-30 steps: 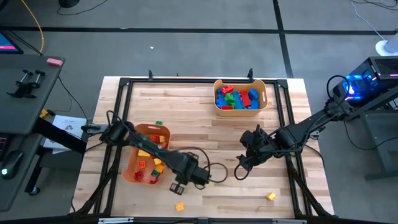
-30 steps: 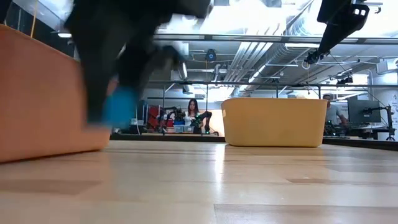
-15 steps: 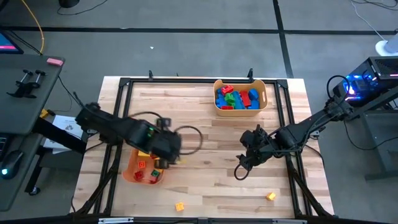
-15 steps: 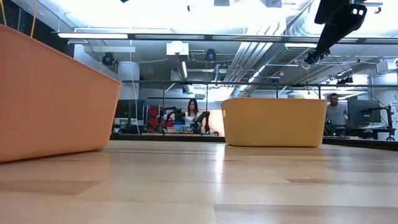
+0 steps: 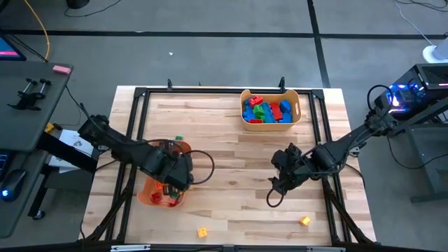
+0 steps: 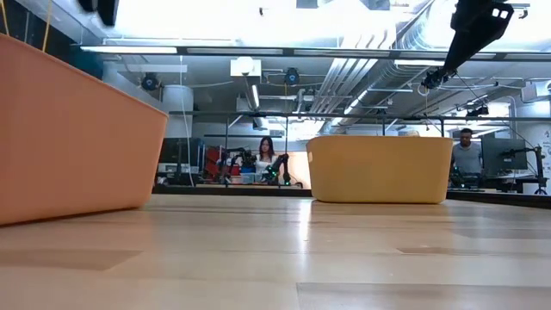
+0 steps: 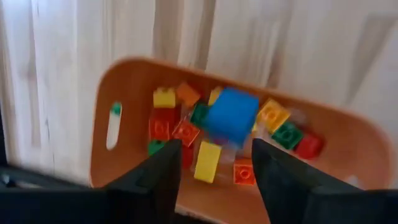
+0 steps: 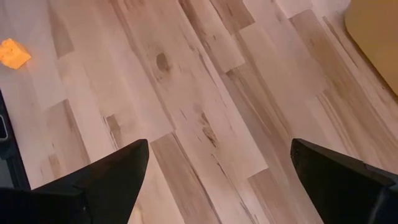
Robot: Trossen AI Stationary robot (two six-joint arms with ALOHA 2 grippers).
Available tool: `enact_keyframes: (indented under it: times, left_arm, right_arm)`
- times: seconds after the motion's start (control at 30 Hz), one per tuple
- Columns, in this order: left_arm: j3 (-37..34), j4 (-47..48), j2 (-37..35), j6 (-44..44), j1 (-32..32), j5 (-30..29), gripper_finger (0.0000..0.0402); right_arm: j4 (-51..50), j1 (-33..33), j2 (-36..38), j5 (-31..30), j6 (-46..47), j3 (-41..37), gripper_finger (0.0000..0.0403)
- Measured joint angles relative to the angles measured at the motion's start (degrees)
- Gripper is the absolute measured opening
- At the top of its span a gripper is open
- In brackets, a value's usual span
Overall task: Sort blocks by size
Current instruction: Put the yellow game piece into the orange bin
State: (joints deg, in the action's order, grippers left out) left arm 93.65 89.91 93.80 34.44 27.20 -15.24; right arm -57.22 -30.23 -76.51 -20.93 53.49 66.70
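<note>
My left gripper (image 7: 216,149) hangs open over the orange bin (image 5: 150,192) at the table's left. A blue block (image 7: 231,115) shows blurred beyond its fingertips, free of both fingers, above the heap of small red, yellow, orange and green blocks (image 7: 186,134) in that bin. In the high view the left gripper (image 5: 178,178) covers part of the bin. My right gripper (image 5: 280,185) waits wide open above bare wood right of centre. Two orange-yellow blocks (image 5: 201,232) (image 5: 304,221) lie flat near the front edge; one of them, an orange-yellow block (image 8: 12,53), shows in the right wrist view.
A yellow bin (image 5: 269,108) with larger blue, red and green blocks stands at the far edge, right of centre. A small green block (image 5: 179,138) lies just beyond the orange bin. A black frame (image 5: 140,94) runs round the table. Bare wood lies between the arms.
My left gripper has risen from low over the table's front middle and swung toward the left edge, ending above the orange bin. The blue block it carried up from near the table now shows free of its fingers over the bin.
</note>
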Motion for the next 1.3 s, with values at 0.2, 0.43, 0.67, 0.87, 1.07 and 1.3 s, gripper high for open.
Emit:
enact_keyframes:
  times: [0.2,0.43,0.67,0.87,1.07,1.3]
  left_arm:
    - [-5.85,-0.73,0.02,3.84,-1.34,1.6,0.0213]
    - [-5.86,-16.89,-0.2,5.08,-0.87,6.08,0.0235]
    - [-5.77,-37.21,6.51,2.2,6.05,5.73,0.0236]
    - [-5.81,-47.73,16.63,-1.69,15.43,6.69,0.0236]
    - [-5.81,-58.45,23.41,-0.88,20.29,1.16,0.0236]
    - [-5.81,-57.84,26.73,0.93,19.57,-1.23,0.0236]
  right_arm:
    - [-0.4,-0.94,0.0,0.07,-0.02,0.0,0.0389]
    - [-0.63,-0.97,0.0,0.07,-0.03,0.0,0.0389]
    - [-0.71,-0.97,0.0,0.07,-1.05,0.0,0.0389]
    - [-0.81,-0.97,0.0,0.09,-1.07,0.0,0.0389]
    - [-0.82,-0.97,0.0,0.07,-1.07,0.0,0.0389]
    - [-0.82,-0.97,0.0,0.08,-1.07,0.0,0.0389]
